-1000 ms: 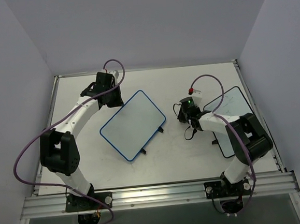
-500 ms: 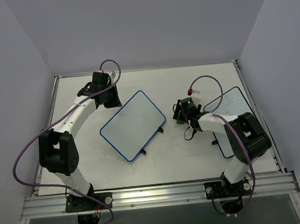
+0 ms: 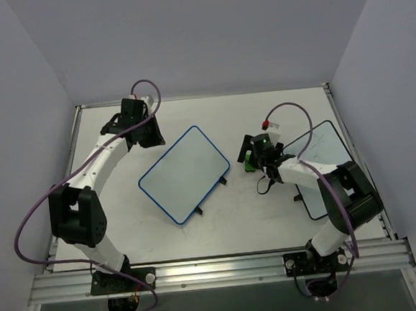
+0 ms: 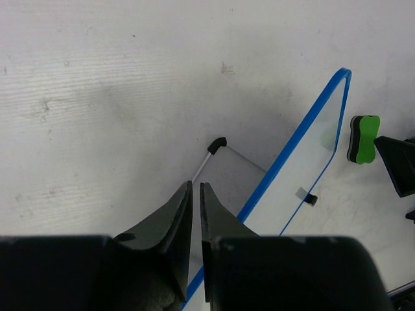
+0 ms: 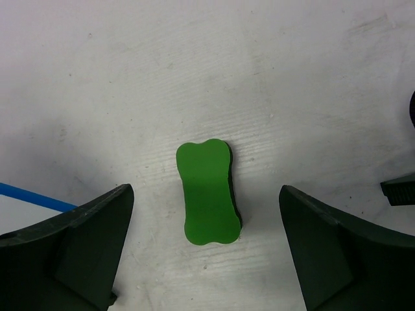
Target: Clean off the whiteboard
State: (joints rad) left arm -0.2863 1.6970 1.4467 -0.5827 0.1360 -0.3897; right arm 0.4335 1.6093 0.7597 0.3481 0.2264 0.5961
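The whiteboard, blue-framed and standing on small black feet, sits mid-table, and I see no marks on its face. In the left wrist view its blue edge runs just right of my fingers. My left gripper hovers off the board's far left corner. Its jaws are parted by only a thin slit and hold nothing. A green eraser lies on the table to the right of the board. My right gripper stands wide open over the eraser, with neither finger touching it.
A black-framed white board with faint scribbles lies at the right, partly under my right arm. A raised rail runs along the table's near edge. The eraser also shows in the left wrist view, beyond the whiteboard.
My right gripper has opened wide and let go of the green eraser, which now rests on the table. My left gripper has drawn back from the whiteboard's corner, its jaws parting slightly.
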